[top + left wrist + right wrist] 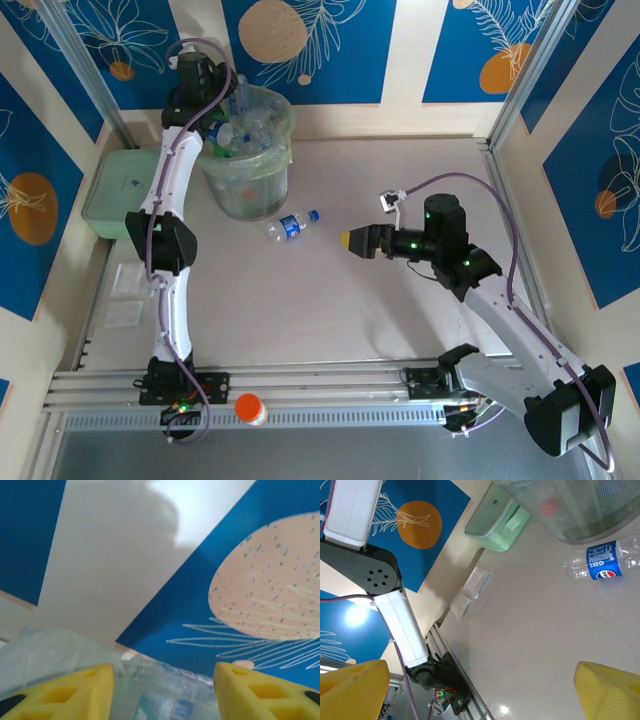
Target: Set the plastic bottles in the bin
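Observation:
The bin [250, 190], a pale green round bucket with a liner, stands at the back left with several plastic bottles [250, 130] piled inside. My left gripper [219, 80] hangs over its left rim. In the left wrist view the yellow fingers [164, 672] stand apart, with a clear, blue-labelled bottle [170, 695] and the liner [45, 650] below them. One clear bottle with a blue cap and label [292, 225] lies on the table just right of the bin's foot. My right gripper [347, 240] is open and empty, a little to the right of that bottle [602, 560], pointing toward it.
A flat green lidded box [118, 190] sits left of the bin against the wall. Clear flat packets [125, 295] lie near the left arm's elbow. An orange-capped white item [250, 408] rests on the front rail. Walls close in on three sides.

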### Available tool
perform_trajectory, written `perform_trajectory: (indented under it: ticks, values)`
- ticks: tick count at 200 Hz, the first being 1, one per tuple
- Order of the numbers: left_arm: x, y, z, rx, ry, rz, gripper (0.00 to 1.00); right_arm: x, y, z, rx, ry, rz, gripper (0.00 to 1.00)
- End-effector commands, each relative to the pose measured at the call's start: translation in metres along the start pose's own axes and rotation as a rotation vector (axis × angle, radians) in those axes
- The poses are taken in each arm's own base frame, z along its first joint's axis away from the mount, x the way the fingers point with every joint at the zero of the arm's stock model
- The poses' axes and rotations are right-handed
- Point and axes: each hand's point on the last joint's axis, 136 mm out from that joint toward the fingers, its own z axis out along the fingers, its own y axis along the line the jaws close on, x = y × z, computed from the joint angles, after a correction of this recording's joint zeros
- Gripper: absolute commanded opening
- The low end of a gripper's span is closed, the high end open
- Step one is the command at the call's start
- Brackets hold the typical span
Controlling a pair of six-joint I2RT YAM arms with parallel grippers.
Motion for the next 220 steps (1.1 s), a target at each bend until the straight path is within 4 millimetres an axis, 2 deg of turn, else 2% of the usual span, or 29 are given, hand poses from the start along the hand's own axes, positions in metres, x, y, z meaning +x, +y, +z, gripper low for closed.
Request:
perform_trajectory:
  ticks: [1, 28, 40, 52, 63, 84, 101, 122, 143, 184, 201, 220]
  values:
    - [-0.017, -0.003, -0.033, -0.017, -0.012, 0.028, 0.56, -0.007, 0.001, 0.002, 0.021, -0.011, -0.016, 0.95]
    - [-0.068, -0.024, -0.093, 0.023, -0.159, 0.063, 0.68, -0.016, -0.002, 0.009, 0.055, -0.010, -0.008, 0.94]
    - [-0.083, -0.034, -0.118, 0.048, -0.186, 0.076, 0.70, -0.021, -0.008, 0.014, 0.095, -0.017, 0.015, 0.94]
    - [-0.089, -0.044, -0.139, 0.083, -0.174, 0.085, 0.71, -0.027, -0.021, 0.019, 0.150, -0.030, 0.074, 0.94]
    - [-0.083, -0.050, -0.158, 0.114, -0.126, 0.079, 0.71, -0.032, -0.034, 0.024, 0.196, -0.036, 0.139, 0.94]
    - [-0.051, -0.045, -0.183, 0.137, -0.003, 0.025, 0.71, -0.036, -0.051, 0.041, 0.220, -0.023, 0.229, 0.90]
    - [-0.010, -0.024, -0.193, 0.112, 0.094, -0.028, 0.71, -0.034, -0.064, 0.062, 0.246, 0.030, 0.276, 0.87]
    - [0.030, -0.005, -0.216, 0.105, 0.184, -0.052, 0.69, -0.030, -0.083, 0.085, 0.314, 0.102, 0.359, 0.85]
    - [0.065, 0.003, -0.241, 0.124, 0.238, -0.029, 0.69, -0.025, -0.113, 0.104, 0.401, 0.131, 0.498, 0.85]
    - [0.100, 0.014, -0.301, 0.180, 0.222, 0.065, 0.71, -0.020, -0.169, 0.137, 0.574, 0.123, 0.835, 0.82]
    - [0.121, 0.023, -0.311, 0.183, 0.255, 0.057, 0.71, -0.010, -0.191, 0.148, 0.650, 0.122, 0.964, 0.80]
    - [0.142, 0.034, -0.315, 0.166, 0.301, 0.095, 0.72, -0.004, -0.207, 0.162, 0.683, 0.107, 1.046, 0.77]
